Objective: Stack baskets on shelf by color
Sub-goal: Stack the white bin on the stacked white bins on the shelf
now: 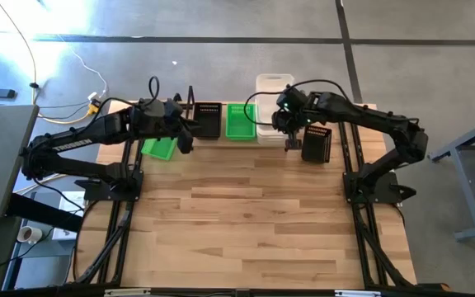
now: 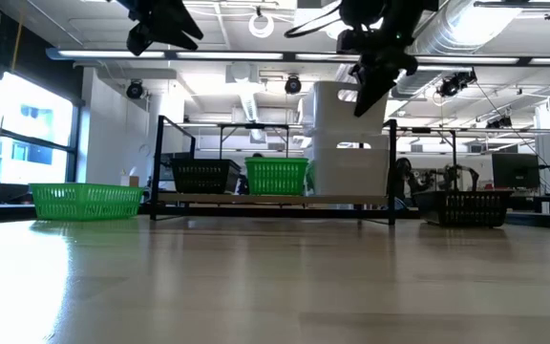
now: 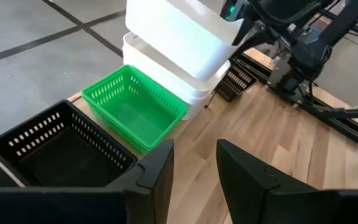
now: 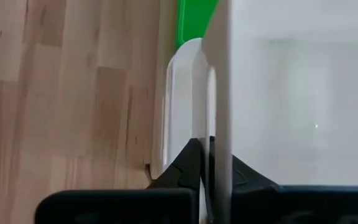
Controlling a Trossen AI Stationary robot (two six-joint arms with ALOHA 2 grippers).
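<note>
On the shelf [image 2: 275,198] stand a black basket [image 2: 203,176], a green basket [image 2: 277,176] and stacked white baskets [image 2: 349,143], the right gripper [image 4: 205,163] clenched on the top one's wall, while the left gripper [image 3: 194,162] hangs released above.

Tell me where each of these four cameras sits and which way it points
High: overhead, straight down; both arms, shelf.
Low: table height, level across; shelf, both tools overhead.
Left wrist: past left tool at black basket, green basket.
Right wrist: right tool clamps white basket wall.
Shared: white basket.
</note>
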